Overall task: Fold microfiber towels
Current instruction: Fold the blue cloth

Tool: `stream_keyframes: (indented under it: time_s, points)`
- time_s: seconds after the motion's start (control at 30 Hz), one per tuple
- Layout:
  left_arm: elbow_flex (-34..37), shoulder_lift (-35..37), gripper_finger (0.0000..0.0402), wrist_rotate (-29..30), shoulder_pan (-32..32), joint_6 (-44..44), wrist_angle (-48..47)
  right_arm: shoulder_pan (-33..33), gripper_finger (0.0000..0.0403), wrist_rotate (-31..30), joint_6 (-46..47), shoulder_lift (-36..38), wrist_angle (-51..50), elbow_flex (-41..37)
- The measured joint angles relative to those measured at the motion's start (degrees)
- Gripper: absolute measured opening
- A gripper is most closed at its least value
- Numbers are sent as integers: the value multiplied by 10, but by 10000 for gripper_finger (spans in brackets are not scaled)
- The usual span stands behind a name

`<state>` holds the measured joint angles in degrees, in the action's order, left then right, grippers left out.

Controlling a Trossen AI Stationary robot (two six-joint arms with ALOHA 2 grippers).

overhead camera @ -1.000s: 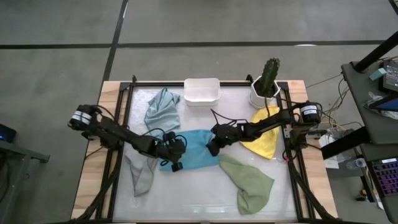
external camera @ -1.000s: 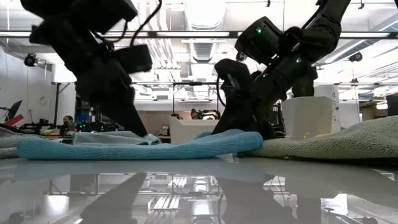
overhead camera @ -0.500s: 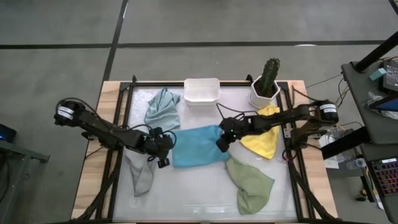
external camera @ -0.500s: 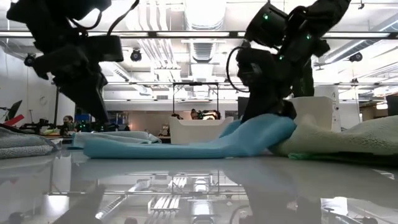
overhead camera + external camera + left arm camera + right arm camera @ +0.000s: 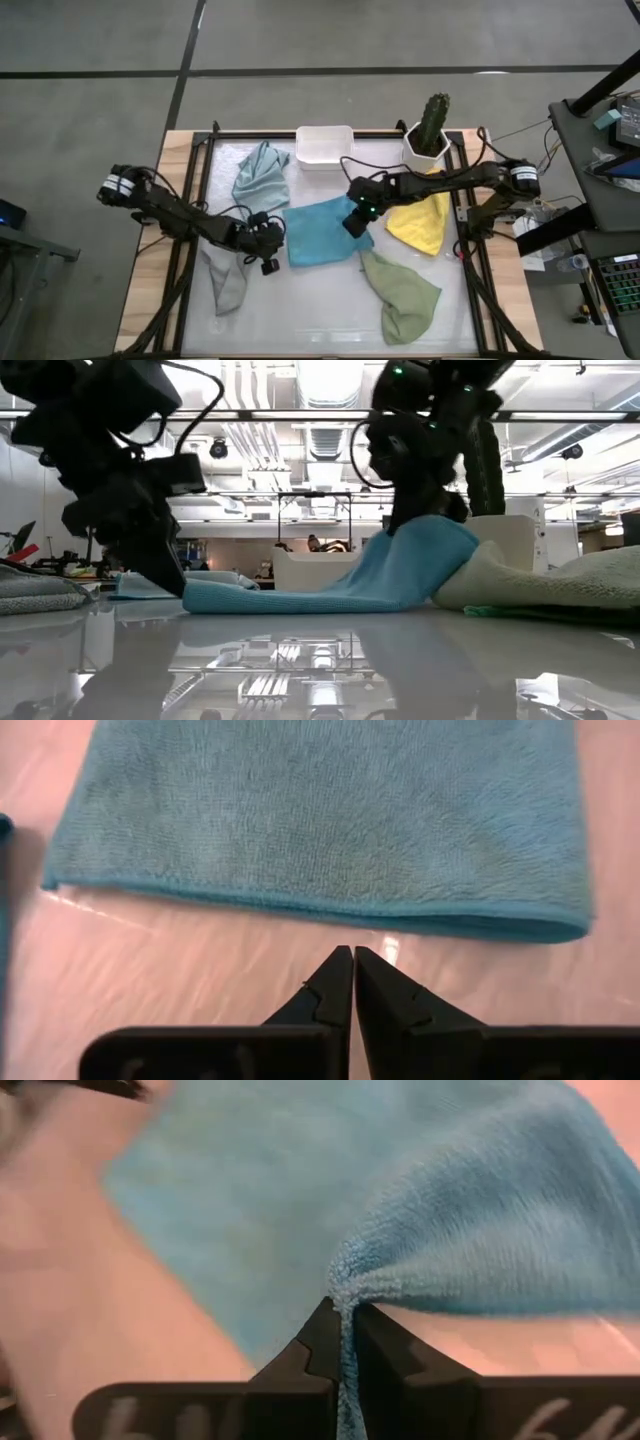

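Observation:
The bright blue towel (image 5: 322, 232) lies mid-table, its left part flat on the table (image 5: 300, 310) and its right end raised. My right gripper (image 5: 354, 222) is shut on that raised end. My left gripper (image 5: 268, 245) is shut and stands just off the towel's left edge (image 5: 320, 908), touching nothing. A pale blue-grey towel (image 5: 262, 175) lies crumpled at the far left, a grey one (image 5: 228, 282) at the near left, a sage green one (image 5: 402, 295) at the near right, and a yellow one (image 5: 424, 226) at the right. My right gripper pinches a gathered bunch of the blue towel's right end (image 5: 350, 1285) between its two fingers, slanting down from the right. That end is lifted (image 5: 432, 530). The cloth slopes down from it to the left part (image 5: 230, 598), which rests on the table.
A white tub (image 5: 325, 147) stands at the far edge, with a cactus in a white pot (image 5: 428, 140) to its right. A dark frame runs along the table's sides. Bare table lies at the near middle.
My right gripper has risen and drawn toward the table's right, lifting the blue towel's right end. The towel's left part has slid to the right along the table. My left gripper has backed toward the left edge and now stands off the towel.

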<state>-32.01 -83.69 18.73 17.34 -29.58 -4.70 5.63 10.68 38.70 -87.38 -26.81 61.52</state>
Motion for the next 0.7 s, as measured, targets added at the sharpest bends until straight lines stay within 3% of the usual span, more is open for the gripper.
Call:
stream_keyframes:
  time_s: [0.23,0.7]
  points:
    - [-1,-37,1,8,0,0,44,-2,11,27,-34,-91,1,88]
    - [-3,-35,1,3,0,0,45,-3,12,48,-111,-240,6,255]
